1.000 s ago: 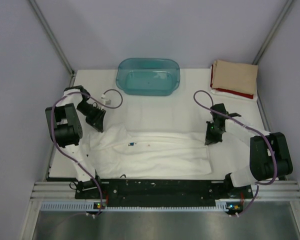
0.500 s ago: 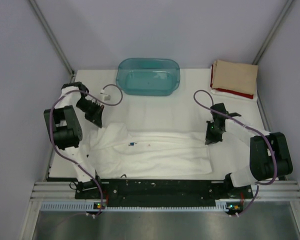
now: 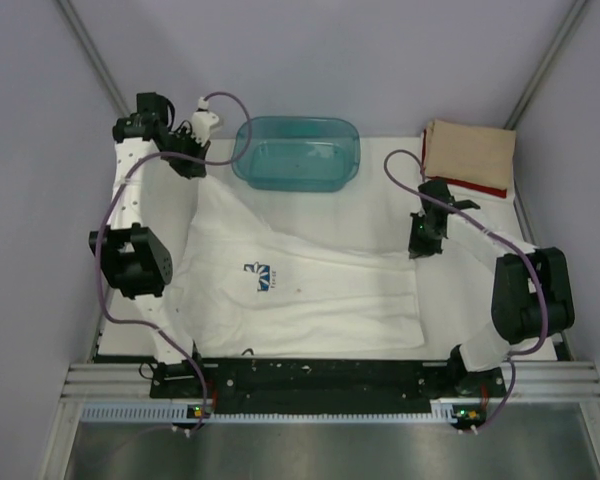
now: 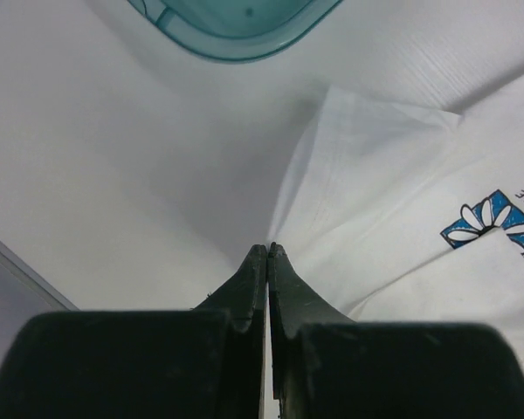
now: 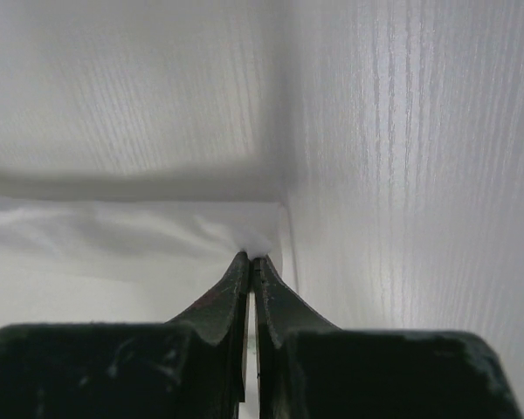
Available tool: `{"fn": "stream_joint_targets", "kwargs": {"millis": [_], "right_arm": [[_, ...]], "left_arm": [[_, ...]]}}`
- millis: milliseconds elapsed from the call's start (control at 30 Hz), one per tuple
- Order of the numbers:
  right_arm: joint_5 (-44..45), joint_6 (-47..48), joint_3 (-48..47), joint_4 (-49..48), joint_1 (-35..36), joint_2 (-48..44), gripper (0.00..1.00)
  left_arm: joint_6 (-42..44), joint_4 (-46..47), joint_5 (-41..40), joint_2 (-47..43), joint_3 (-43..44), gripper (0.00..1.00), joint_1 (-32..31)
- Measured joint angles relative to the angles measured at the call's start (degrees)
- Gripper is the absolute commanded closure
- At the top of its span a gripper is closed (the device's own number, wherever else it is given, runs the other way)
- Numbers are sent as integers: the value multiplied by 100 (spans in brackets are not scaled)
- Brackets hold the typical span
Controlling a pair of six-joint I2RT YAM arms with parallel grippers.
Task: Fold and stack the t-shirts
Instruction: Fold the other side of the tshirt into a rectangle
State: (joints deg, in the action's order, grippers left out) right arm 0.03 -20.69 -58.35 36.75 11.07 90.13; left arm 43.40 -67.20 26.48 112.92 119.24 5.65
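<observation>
"When you looked down from above, what covered the white surface (image 3: 380,200)?"

"Mostly the white t-shirt (image 3: 320,300). It lay spread over the near half, reaching from the left arm's side almost to the right arm, with one corner drawn up toward the far left."

"And behind it?"

"A teal plastic tub (image 3: 296,180) stood at the far edge near the middle, clear of the cloth. In the far right corner the tan t-shirt (image 3: 470,150) lay folded on the red t-shirt (image 3: 480,188), of which only a narrow border showed."

"What did the arms have hold of?"

"The left fingers (image 3: 188,165) were pressed together on that raised corner, just left of the tub. The left wrist view had them tip to tip with the cloth falling away beneath. The right fingers (image 3: 418,248) were also clamped together, pinching the white t-shirt's edge at its right end, low over the surface."

"Could you see the print (image 3: 260,277)?"

"It faced up on the shirt's left part, blue and white, with a few small letters beside it."
</observation>
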Motion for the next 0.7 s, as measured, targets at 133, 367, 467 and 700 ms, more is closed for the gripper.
{"fn": "stream_joint_targets", "kwargs": {"millis": [133,367,467,700], "right_arm": [[37,20,-4,52,0,-15,100],[-92,2,678,129,0,-505,100],[-238,-63,968,138,0,-741,100],[-461,-299,1414,15,0,-793,93]], "left_arm": [[120,291,190,-645,-640,100,-72],[962,-44,245,-2441,-2785,100,61],[1309,-468,219,-2822,-3440,100,199],[1832,-748,35,-3067,-5355,100,404]]}}
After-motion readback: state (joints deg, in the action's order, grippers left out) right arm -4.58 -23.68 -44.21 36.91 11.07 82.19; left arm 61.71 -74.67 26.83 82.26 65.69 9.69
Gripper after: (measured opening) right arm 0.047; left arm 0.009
